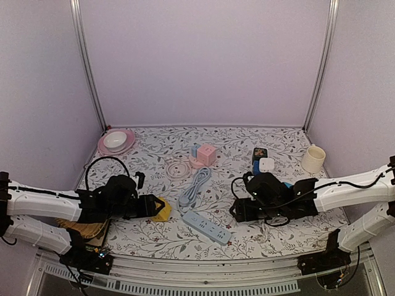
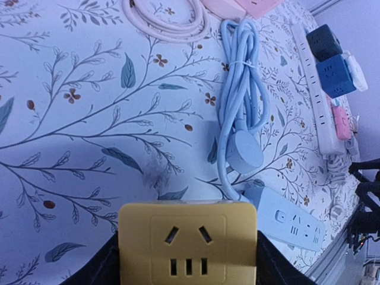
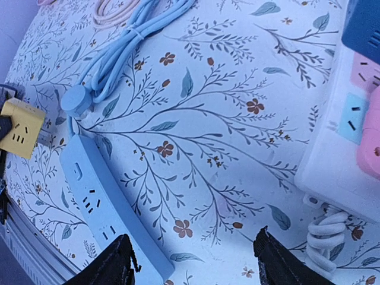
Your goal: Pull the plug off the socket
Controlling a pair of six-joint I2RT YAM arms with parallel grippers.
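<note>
My left gripper (image 1: 153,207) is shut on a yellow cube socket (image 1: 162,210), held low over the table; in the left wrist view the cube (image 2: 187,243) fills the space between the fingers and its facing outlets are empty. My right gripper (image 3: 193,261) is open and empty, low over the cloth just right of a light blue power strip (image 3: 104,205). The strip's round blue plug (image 3: 76,100) lies loose on the table, its cord (image 2: 240,71) bundled. A white power strip (image 3: 338,160) at right carries pink and blue adapters.
A pink cube socket (image 1: 207,154) and a coiled pink cord (image 1: 178,168) lie mid-table. Dark blue and white cubes (image 1: 262,163) sit behind my right arm. A pink plate with a bowl (image 1: 116,142) is back left, a cream cup (image 1: 313,158) back right.
</note>
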